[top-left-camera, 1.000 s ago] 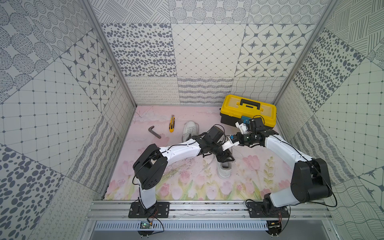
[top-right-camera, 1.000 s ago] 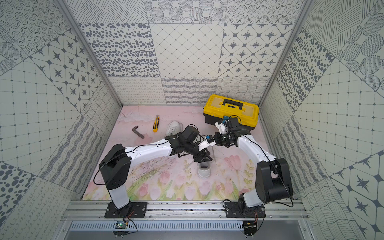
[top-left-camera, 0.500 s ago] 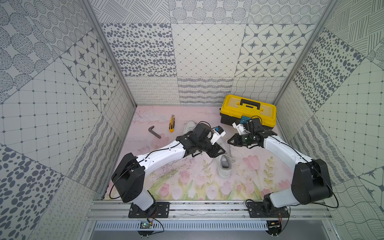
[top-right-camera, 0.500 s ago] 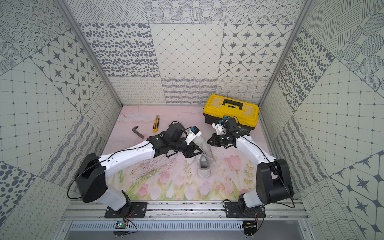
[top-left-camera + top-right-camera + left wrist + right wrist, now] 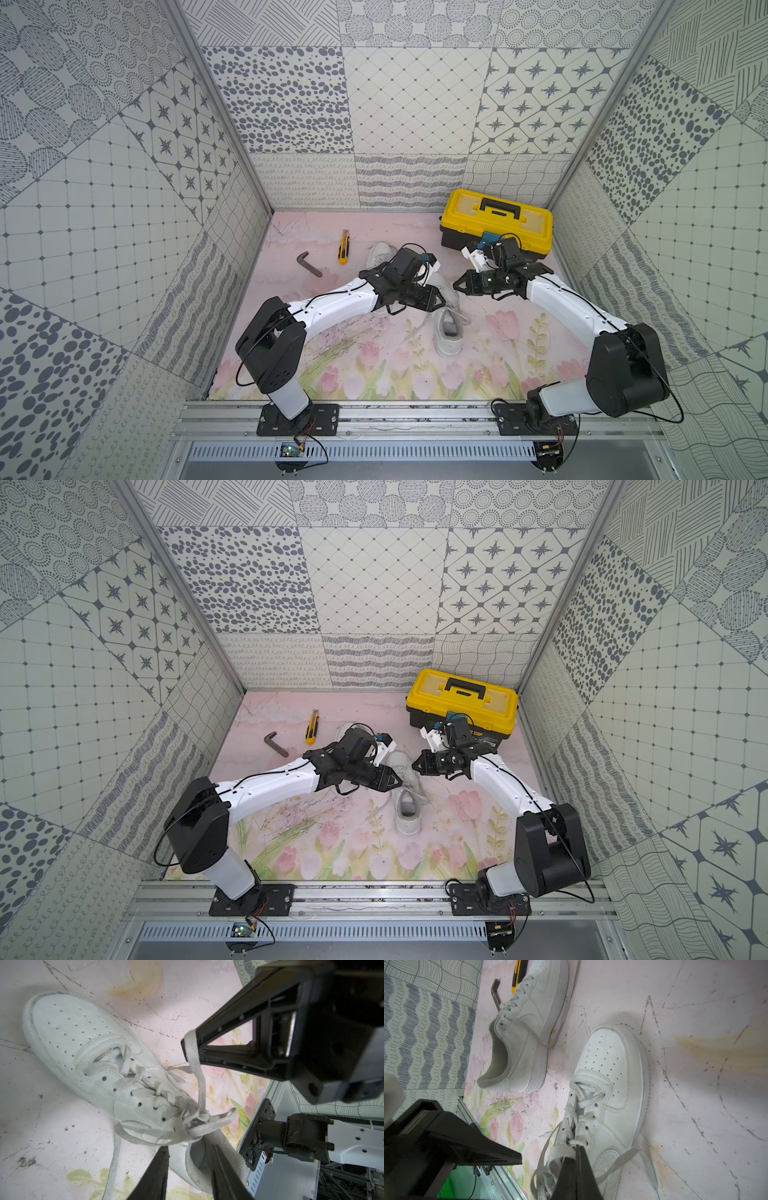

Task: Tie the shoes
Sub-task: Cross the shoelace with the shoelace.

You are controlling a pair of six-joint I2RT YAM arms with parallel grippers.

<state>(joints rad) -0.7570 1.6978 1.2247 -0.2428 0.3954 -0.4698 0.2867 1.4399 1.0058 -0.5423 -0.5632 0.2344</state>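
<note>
The lace (image 5: 200, 1076) is pinched by the right tool (image 5: 187, 1049); the slack loop (image 5: 220, 1121) may be missed by the open left tool (image 5: 189, 1147).

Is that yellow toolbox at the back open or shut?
Shut. In both top views the yellow toolbox has its lid flat on the black base, no gap.

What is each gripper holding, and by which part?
The right gripper pinches the lace of the nearer shoe, on the strand rising from its knot. The left gripper is open, holding nothing.
</note>
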